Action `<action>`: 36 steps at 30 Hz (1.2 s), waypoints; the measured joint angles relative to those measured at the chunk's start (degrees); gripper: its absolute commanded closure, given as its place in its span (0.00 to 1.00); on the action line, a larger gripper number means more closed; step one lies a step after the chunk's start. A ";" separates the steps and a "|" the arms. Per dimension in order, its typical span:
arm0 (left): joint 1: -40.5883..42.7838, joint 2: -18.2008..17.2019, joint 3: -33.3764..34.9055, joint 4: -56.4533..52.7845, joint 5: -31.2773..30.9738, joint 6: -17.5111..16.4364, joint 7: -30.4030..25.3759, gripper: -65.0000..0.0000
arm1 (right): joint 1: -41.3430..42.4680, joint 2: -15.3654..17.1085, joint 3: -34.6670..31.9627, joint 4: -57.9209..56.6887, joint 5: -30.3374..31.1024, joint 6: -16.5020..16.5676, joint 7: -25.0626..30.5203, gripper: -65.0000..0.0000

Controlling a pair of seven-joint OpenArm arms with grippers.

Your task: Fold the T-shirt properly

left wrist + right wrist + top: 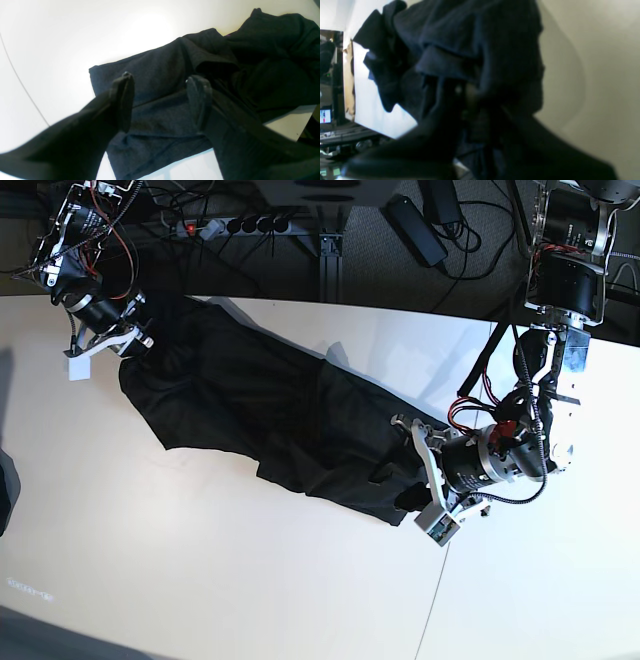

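Observation:
The T-shirt [260, 415] is dark charcoal and lies crumpled in a long diagonal band across the white table [200, 570]. At its far-left end my right gripper [133, 343] has closed on a bunch of the cloth. In the right wrist view the T-shirt [480, 37] hangs in folds over the right gripper [463, 91], whose fingers are dark and blurred. My left gripper [402, 472] stands open at the shirt's near-right end. In the left wrist view the left gripper [158, 76] hovers over flat cloth of the T-shirt [160, 67], nothing between its fingers.
A thin seam [430, 610] runs across the table at the front right. A power strip [240, 225] and cables lie beyond the table's far edge. A dark object [6, 490] sits at the left border.

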State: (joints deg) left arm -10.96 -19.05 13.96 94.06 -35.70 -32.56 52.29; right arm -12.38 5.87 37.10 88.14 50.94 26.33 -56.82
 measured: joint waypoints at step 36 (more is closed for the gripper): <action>14.75 -1.66 -2.12 -3.50 -1.29 0.15 -1.81 0.44 | 0.66 21.40 1.40 23.69 2.56 0.28 -5.40 1.00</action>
State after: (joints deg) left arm 3.79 -20.71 11.84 90.56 -36.99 -32.40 50.48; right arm -11.73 27.27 38.50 111.83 53.49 26.61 -62.22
